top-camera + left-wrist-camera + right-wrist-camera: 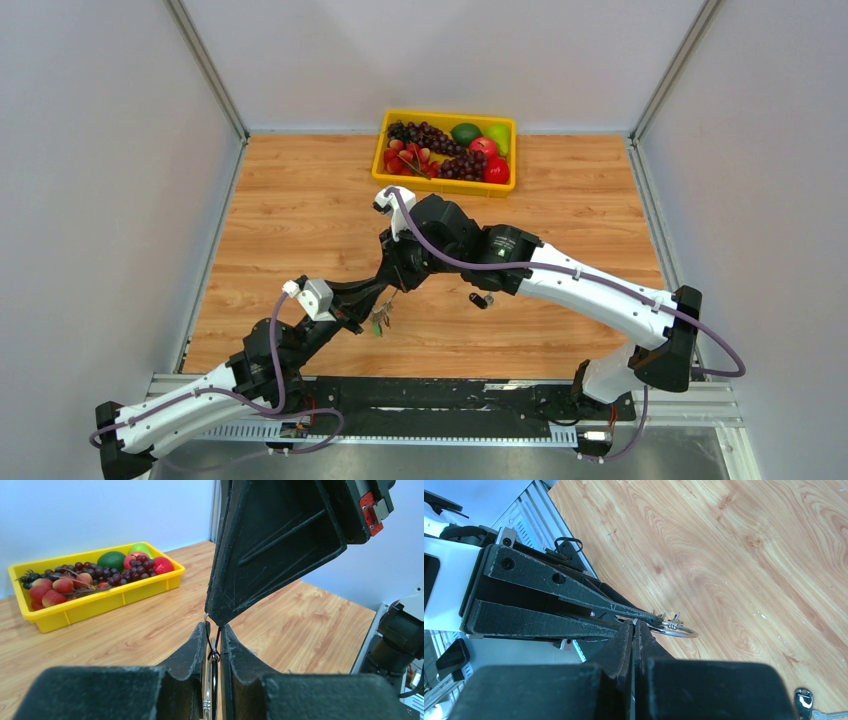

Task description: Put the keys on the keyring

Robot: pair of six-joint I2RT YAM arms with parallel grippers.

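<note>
Well in front of the yellow fruit tray [440,184], we grip the keyring [679,630] in our left gripper [214,635], green-headed key [377,326] dangling, our right gripper [634,627] pressed shut against its rim; next, we judge, comes the loose black key [481,299] lying before the tray.

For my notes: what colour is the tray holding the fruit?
The tray is yellow; left wrist view shows it best.

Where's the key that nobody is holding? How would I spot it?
On the wooden table, look at the right arm's black wrist. The loose key lies flat on the wood beside it, black-headed, unlike the green-headed key dangling where both arms meet.
</note>
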